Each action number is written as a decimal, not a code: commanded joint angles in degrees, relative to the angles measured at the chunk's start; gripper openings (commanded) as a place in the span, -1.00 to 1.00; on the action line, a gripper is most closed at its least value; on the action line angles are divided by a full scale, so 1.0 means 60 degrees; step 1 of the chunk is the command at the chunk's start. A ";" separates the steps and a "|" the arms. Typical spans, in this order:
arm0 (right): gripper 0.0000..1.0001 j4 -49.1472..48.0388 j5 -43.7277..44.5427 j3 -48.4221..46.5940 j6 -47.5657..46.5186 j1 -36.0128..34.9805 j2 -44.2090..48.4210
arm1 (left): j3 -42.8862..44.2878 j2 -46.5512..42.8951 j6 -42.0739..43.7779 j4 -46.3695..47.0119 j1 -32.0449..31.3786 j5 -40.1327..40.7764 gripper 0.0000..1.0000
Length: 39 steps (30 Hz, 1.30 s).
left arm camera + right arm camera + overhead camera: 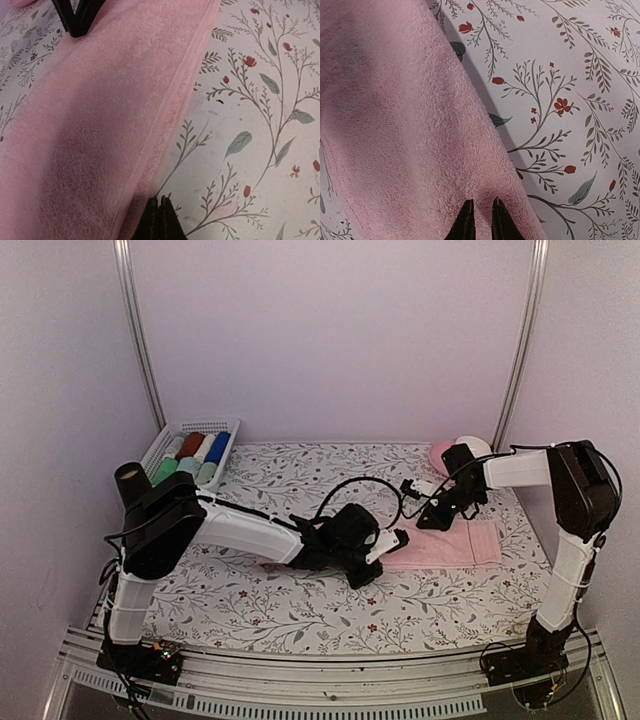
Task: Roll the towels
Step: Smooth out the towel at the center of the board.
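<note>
While the flat pale pink cloth towel (455, 545) is running left to right before me, I'm at its middle: left gripper (159, 212) on hem, right gripper (482, 212) part open over the far long edge.

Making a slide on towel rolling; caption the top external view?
Left gripper and right gripper are at the middle of the pink towel on the floral table; white basket back left.

1 pink towel (455, 545); 1 basket (205, 424) far left of it, roughly 7 cloth rolls (190, 460) inside, count uncertain; 2 arms: left arm (245, 530), right arm (515, 470).
</note>
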<state>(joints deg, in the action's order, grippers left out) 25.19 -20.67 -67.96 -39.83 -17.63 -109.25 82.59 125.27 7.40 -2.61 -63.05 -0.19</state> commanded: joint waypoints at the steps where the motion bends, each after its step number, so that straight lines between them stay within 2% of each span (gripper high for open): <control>1: -0.77 -0.0155 0.0104 -0.0062 0.0106 -0.0040 -0.0117 | 0.0320 0.0409 0.0480 -0.0048 -0.0197 0.0439 -1.00; 7: -0.77 -0.0155 0.0206 -0.0011 0.0077 -0.0039 -0.0210 | 0.0297 0.0529 0.0591 0.0077 -0.0199 0.0911 -0.99; 15: -0.76 -0.0156 0.0185 -0.0009 0.0033 -0.0036 -0.0234 | -0.0499 -0.0085 0.0793 0.0844 -0.0190 0.0546 -0.98; 21: -0.77 -0.0155 0.0226 0.0021 0.0003 -0.0042 -0.0306 | -0.0619 -0.0210 0.0950 0.0929 -0.0156 0.0937 -0.98; 39: -0.75 -0.0127 0.0351 0.0033 -0.0026 -0.0036 -0.0519 | -0.1048 -0.0666 0.1218 0.1496 -0.0099 0.1124 -0.76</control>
<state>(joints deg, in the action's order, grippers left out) 24.73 -18.98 -67.94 -39.86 -17.63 -111.11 76.16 122.13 13.34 4.69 -63.68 5.23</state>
